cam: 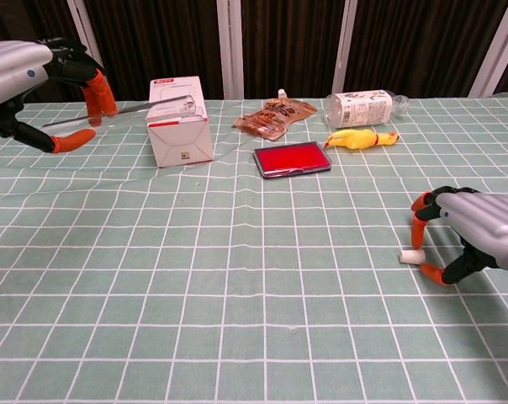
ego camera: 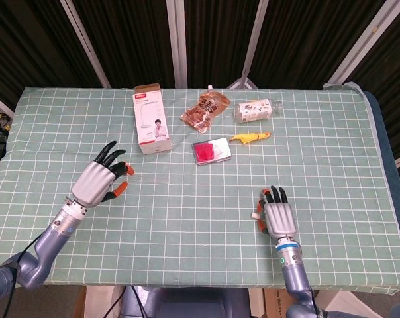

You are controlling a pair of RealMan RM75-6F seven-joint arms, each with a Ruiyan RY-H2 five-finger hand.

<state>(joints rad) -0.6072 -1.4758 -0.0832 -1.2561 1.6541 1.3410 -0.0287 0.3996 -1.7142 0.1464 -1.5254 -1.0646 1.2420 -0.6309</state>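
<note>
My left hand hovers over the left side of the green checked table. In the chest view my left hand pinches a thin clear stick between its orange fingertips, and the stick points right towards the white box. My right hand rests low at the front right. A small white cylinder lies on the cloth just left of it. In the chest view this white cylinder sits between a curled finger and the thumb tip of my right hand, and a grip cannot be made out.
At the back stand a white carton, a brown snack pouch, a lying bottle, a yellow rubber chicken and a flat red case. The table's front edge runs under both forearms.
</note>
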